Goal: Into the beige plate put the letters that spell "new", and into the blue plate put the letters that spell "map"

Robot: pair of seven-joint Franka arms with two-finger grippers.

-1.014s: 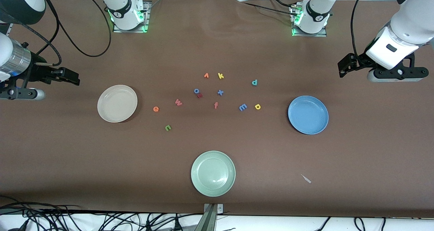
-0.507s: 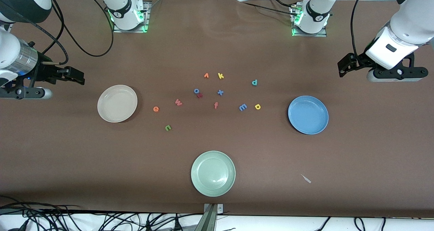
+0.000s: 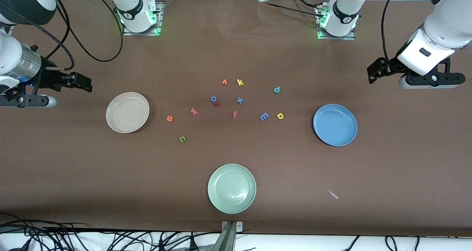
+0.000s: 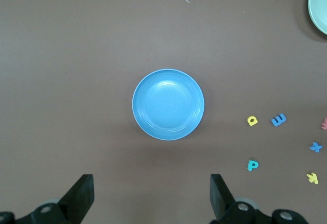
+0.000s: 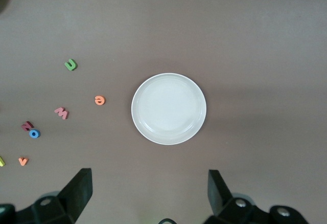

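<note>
Sorting layout. The green n [image 3: 182,139], orange e [image 3: 169,118] and pinkish-red w [image 3: 194,111] lie on the table toward the beige plate [image 3: 114,124], which holds nothing. The blue m [image 3: 264,116], yellow letter [image 3: 280,115] and teal letter [image 3: 277,90] lie toward the blue plate [image 3: 344,138], likewise bare (each word sits on its own plate's side, so each arm has a short reach). Decoy letters cluster between. The right gripper [image 5: 148,189] hangs with fingers spread above the beige plate's end of the table; the left gripper [image 4: 152,192], equally spread, hangs above the blue plate's end.
</note>
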